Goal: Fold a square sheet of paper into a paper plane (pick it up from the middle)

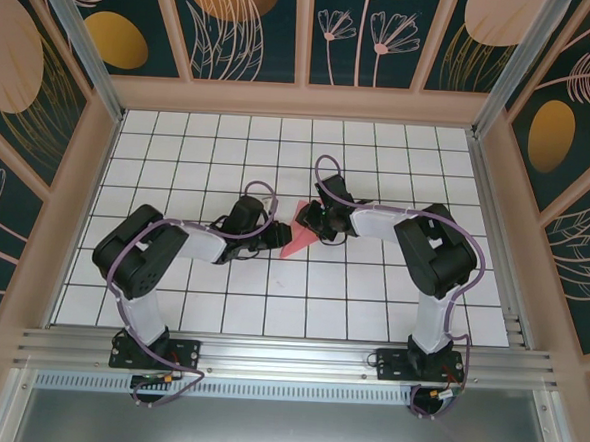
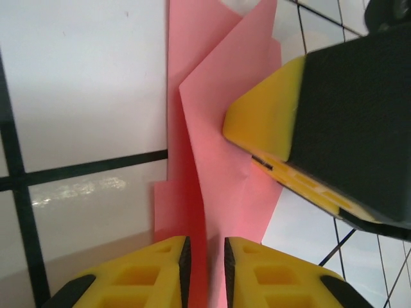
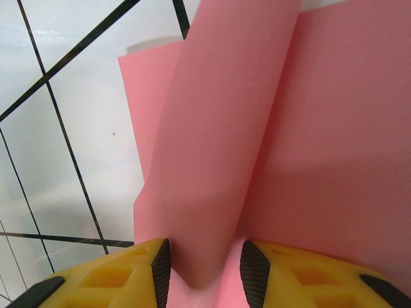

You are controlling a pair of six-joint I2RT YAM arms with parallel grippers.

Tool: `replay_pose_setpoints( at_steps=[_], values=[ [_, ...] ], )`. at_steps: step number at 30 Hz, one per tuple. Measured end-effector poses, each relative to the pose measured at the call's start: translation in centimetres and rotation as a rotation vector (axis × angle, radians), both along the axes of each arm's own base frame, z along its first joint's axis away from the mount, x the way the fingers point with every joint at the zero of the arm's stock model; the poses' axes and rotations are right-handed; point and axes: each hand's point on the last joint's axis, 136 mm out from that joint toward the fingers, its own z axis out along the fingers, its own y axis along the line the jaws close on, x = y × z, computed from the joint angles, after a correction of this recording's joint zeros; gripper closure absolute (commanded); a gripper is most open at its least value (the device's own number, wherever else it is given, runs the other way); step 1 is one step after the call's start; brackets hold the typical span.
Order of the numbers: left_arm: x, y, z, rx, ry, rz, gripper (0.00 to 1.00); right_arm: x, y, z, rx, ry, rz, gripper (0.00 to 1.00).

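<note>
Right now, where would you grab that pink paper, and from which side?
Probably by the raised fold of the pink paper, pinched across its two faces, coming down from above. The rest seems to lie nearly flat on the tiled table, leaving little edge to get under, while the fold stands up, thin and free on both sides.

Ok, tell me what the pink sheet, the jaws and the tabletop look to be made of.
Sheet: thin matte paper, bending in soft curves and holding sharp creases.
Left gripper jaws: yellow moulded plastic with pocketed faces and black pads, probably rubber.
Tabletop: glossy white with black grid lines and reflections; laminate or tile, can't tell.
</note>
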Motion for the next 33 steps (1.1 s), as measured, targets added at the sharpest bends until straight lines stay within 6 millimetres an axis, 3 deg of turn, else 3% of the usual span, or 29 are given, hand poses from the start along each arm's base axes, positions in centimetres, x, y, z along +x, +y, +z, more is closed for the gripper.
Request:
replay_pose_setpoints(
  at_steps=[5,11,20,33],
  values=[
    [0.4,0.0,1.9,-0.034,-0.048,0.009,0.78,0.0,0.0,0.0,-0.001,0.000,0.000,0.58],
    [0.4,-0.7,2.6,-0.076,-0.061,-0.012,0.82,0.0,0.0,0.0,0.001,-0.001,0.001,0.57],
    [0.5,-1.2,0.1,-0.053,-0.004,-0.029,0.85,0.0,0.1,0.0,0.001,-0.001,0.001,0.57],
    [0.8,-0.8,-0.7,-0.007,0.017,-0.007,0.90,0.0,0.2,0.2,0.007,-0.004,0.012,0.55]
  ],
)
